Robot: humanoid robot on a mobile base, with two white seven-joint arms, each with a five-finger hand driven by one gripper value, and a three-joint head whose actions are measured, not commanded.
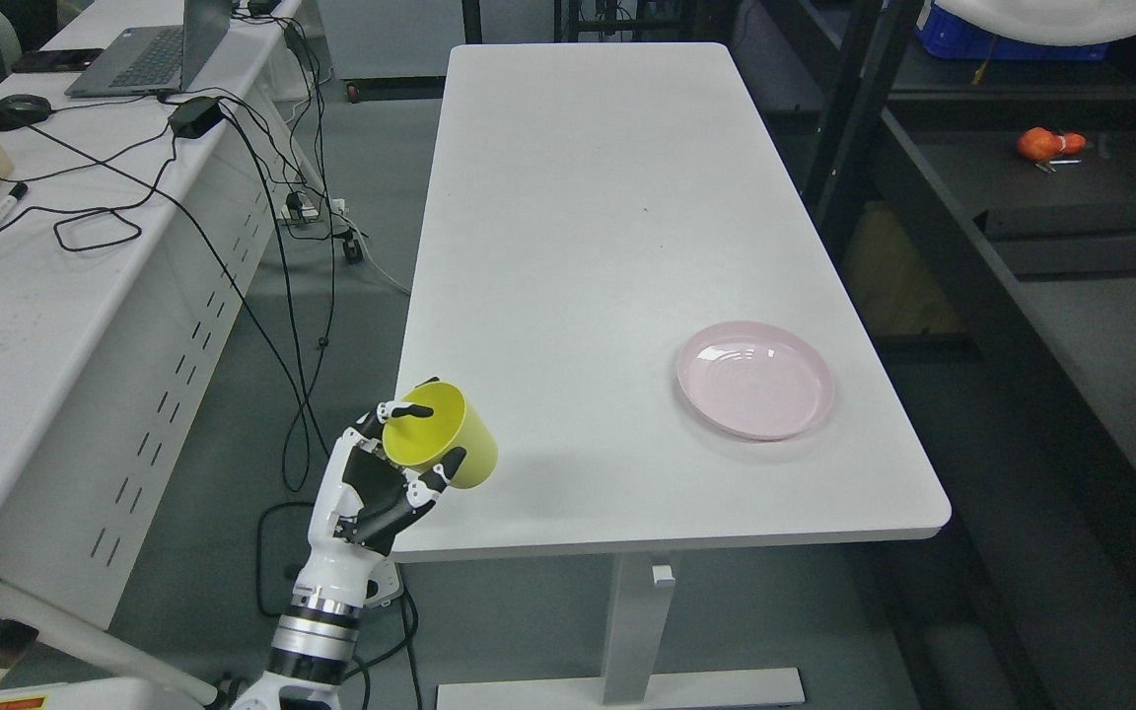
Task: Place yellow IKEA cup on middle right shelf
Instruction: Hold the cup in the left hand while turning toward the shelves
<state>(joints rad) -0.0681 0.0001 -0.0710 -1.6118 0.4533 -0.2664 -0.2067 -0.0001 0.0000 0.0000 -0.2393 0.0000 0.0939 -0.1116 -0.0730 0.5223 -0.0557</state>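
Left hand [386, 483] has the yellow cup [442, 437]: fingers [452, 465] wrapped around the rim end, one tip hooked over the lip, others against the outer wall. Cup is tilted, mouth facing up and toward the camera, and looks lifted clear of the surface [607, 247], over its near-left corner, with a soft shadow on the surface just beside it. Rim grip probably chosen because the cup is wide; it leaves the base free for setting down.

Right hand not in view.

Pink plate [755, 380] sits on the surface, well right of the cup, near the right edge. Not part of the job, but it is in the sweep path if the arm swings straight across.

Dark shelving [1051, 256] stands well right of the cup, past the plate. An orange object [1049, 145] lies on one level. Which level counts as middle right I can't tell from this angle.

Judgement: cup picked, transport to the shelf not yet done; cup needs levelling before release.

Writing: no logo or label readable on the cup. Nothing else legible.
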